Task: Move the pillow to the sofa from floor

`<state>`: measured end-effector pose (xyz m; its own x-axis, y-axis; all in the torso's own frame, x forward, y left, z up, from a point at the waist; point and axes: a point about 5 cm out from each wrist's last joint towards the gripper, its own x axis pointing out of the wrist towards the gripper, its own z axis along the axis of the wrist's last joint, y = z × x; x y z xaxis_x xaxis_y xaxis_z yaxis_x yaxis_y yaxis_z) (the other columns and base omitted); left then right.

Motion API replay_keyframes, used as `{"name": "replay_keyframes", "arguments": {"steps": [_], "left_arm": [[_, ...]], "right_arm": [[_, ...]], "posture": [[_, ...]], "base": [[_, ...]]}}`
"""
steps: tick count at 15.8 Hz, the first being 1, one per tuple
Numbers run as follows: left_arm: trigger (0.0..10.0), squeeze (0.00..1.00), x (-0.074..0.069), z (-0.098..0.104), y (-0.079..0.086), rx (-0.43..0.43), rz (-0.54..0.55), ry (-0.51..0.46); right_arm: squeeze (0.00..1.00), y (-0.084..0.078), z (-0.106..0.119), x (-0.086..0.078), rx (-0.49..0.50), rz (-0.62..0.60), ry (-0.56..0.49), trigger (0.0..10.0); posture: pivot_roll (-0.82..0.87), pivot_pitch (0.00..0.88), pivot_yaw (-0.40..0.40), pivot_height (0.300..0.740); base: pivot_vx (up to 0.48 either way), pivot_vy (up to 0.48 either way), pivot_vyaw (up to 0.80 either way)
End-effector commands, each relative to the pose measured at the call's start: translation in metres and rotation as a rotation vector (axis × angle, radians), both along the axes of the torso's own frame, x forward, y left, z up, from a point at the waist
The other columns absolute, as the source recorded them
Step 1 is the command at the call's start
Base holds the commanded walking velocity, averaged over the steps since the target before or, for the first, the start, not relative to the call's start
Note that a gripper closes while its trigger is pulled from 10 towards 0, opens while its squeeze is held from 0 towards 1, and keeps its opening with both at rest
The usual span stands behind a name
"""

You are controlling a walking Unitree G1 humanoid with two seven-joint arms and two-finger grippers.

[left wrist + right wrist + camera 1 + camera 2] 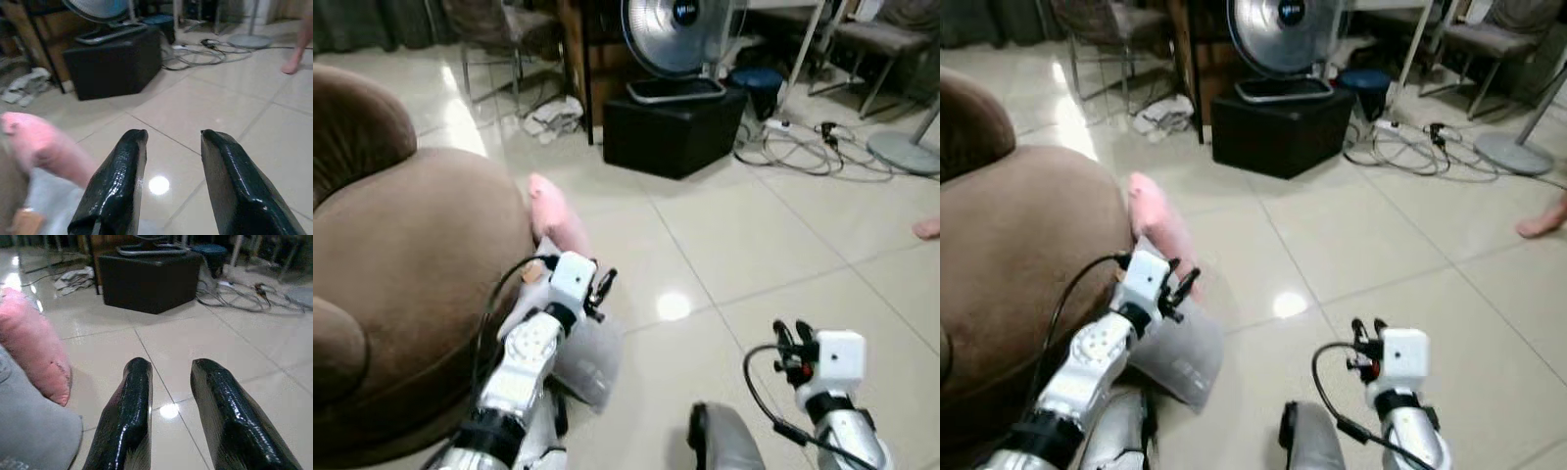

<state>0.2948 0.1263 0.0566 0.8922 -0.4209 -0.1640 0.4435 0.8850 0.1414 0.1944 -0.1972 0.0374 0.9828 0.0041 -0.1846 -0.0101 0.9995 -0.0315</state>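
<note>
A pink pillow (555, 215) leans on the floor against the side of the brown sofa (401, 264). A grey pillow (587, 357) lies on the floor just in front of it. My left gripper (604, 287) hovers over the grey pillow, open, with nothing between its fingers (117, 186). My right gripper (790, 338) hangs lower right over bare tiles, open and empty, its fingers (128, 416) pointing toward the black box. The pink pillow (34, 352) and grey pillow (29, 431) show beside the right gripper's fingers.
A black box (671, 127) with a fan (677, 34) on it stands ahead. Cables (808, 147) trail on the tiles at the right, near a round stand base (906, 152). A person's foot (928, 228) is at the right edge. Crumpled cloth (553, 117) lies by chair legs.
</note>
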Motion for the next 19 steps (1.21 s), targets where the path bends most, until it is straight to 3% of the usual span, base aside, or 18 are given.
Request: {"name": "replay_keyframes", "arguments": {"steps": [1,8,12,19], "left_arm": [[10.0,0.0,0.0013,0.0005,0.0112,0.018,0.029,-0.001],[10.0,0.0,0.0014,-0.0005,0.0123,0.021,0.029,0.003],[10.0,0.0,0.0013,-0.002,0.0133,0.024,0.034,0.008],[10.0,0.0,0.0007,-0.007,0.0162,0.051,0.047,0.029]], "right_arm": [[0.0,0.0088,0.0051,0.0049,0.004,0.031,-0.031,10.0],[0.0,0.0102,0.0037,0.0043,-0.009,0.046,-0.025,10.0],[0.0,0.0139,0.0021,0.004,-0.014,0.071,-0.018,10.0],[0.0,0.0162,-0.0016,0.0021,0.026,0.085,0.003,10.0]], "posture": [[0.02,0.0,-0.029,0.556],[0.02,0.0,-0.028,0.556],[0.03,0.0,-0.032,0.556],[0.03,0.0,-0.031,0.556]], "base": [[0.292,0.0,0.0],[0.292,0.0,0.0],[0.292,0.0,0.76],[0.246,0.0,0.0]]}}
